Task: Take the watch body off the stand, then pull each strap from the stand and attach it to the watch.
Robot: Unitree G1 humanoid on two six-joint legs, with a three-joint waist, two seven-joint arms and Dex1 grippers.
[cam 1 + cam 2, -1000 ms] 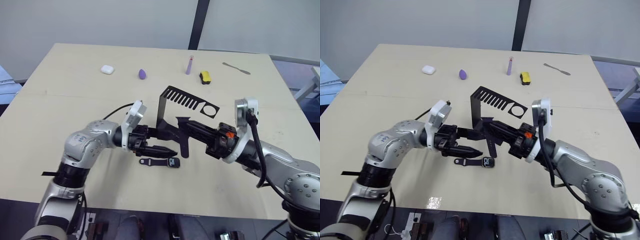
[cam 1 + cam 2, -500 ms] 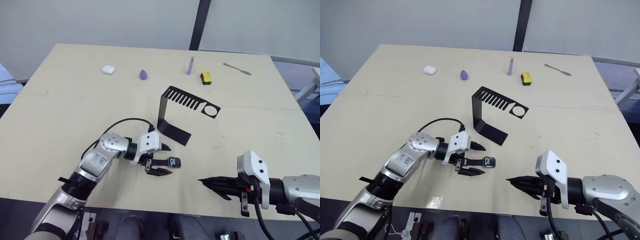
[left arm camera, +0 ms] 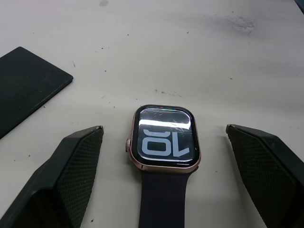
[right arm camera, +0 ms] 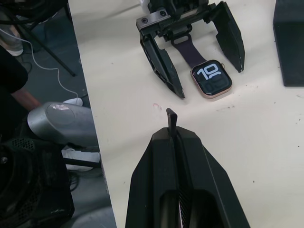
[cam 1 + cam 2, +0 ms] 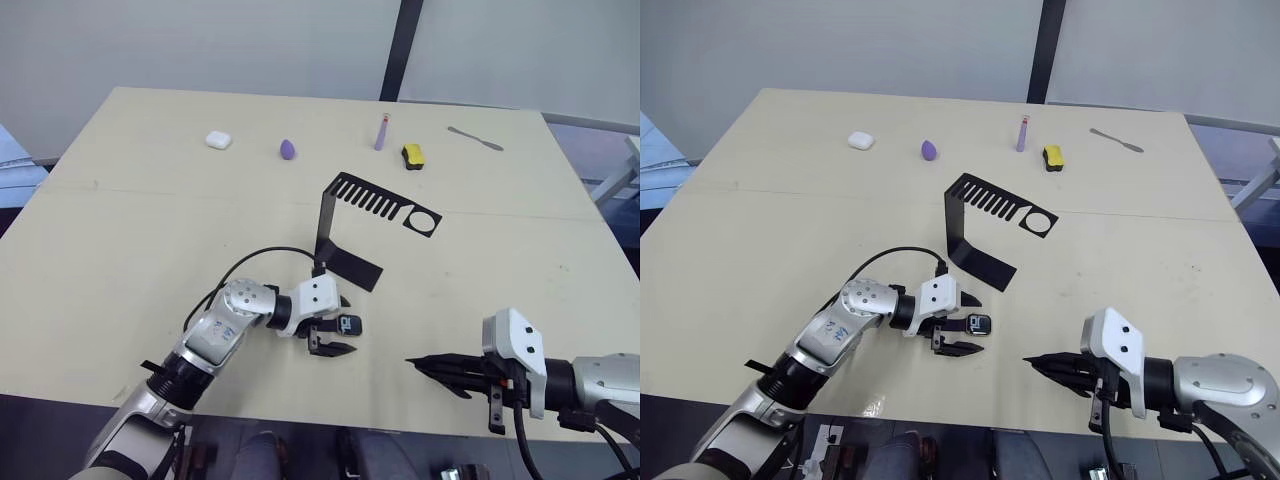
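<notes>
The watch body (image 3: pixel 165 135) lies face up on the table just in front of the stand (image 5: pixel 325 225), with one dark strap (image 3: pixel 161 199) attached and running back toward my left wrist. My left gripper (image 5: pixel 975 323) is open, one finger on each side of the watch without touching it. My right gripper (image 5: pixel 415 363) hovers low near the table's front right, pointing at the watch. Its fingers (image 4: pixel 156 156) are shut on a strap, with a short black tip (image 4: pixel 171 118) sticking out. The stand's comb slots are bare.
Along the far edge sit a white earbud case (image 5: pixel 215 140), a purple egg shape (image 5: pixel 288 149), a purple tube (image 5: pixel 380 130), a yellow-and-black block (image 5: pixel 410 154) and a metal spatula (image 5: pixel 475 137). The table's front edge (image 4: pixel 95 118) is close under the right gripper.
Both grippers have left the stand. The right one pulled back to the front right. The left one came down and now stands open around the watch on the table.
</notes>
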